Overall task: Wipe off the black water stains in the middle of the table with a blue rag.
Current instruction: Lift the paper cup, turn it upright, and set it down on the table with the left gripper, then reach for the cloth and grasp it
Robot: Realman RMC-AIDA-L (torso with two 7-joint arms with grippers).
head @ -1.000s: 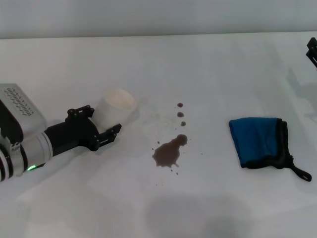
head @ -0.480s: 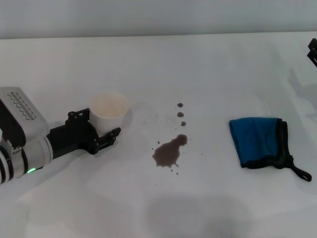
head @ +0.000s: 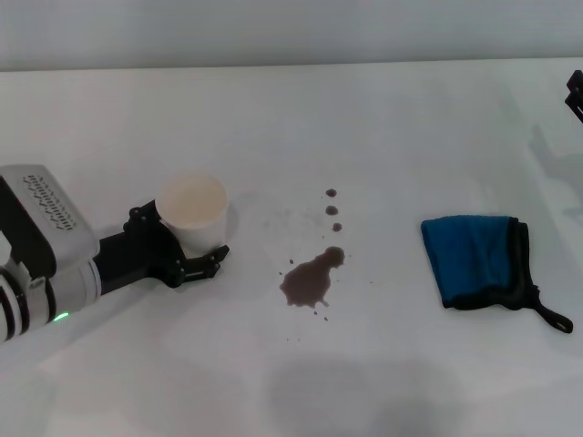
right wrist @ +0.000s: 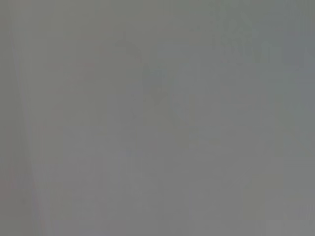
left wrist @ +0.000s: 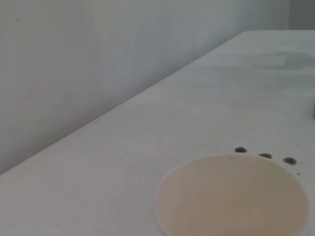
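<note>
Three small round droplets and a dark brown-black blotch make up the black water stains (head: 311, 278) near the middle of the plain white table (head: 383, 127). The folded bright blue rag (head: 478, 260) with black trim lies well apart to their right, untouched. The left gripper (head: 187, 246) is letting go of a white paper cup (head: 193, 211), whose lower part its black fingers hide. Only a cut-off sliver of the right gripper (head: 575, 94) shows at the edge; its jaws' state cannot be told.
</note>
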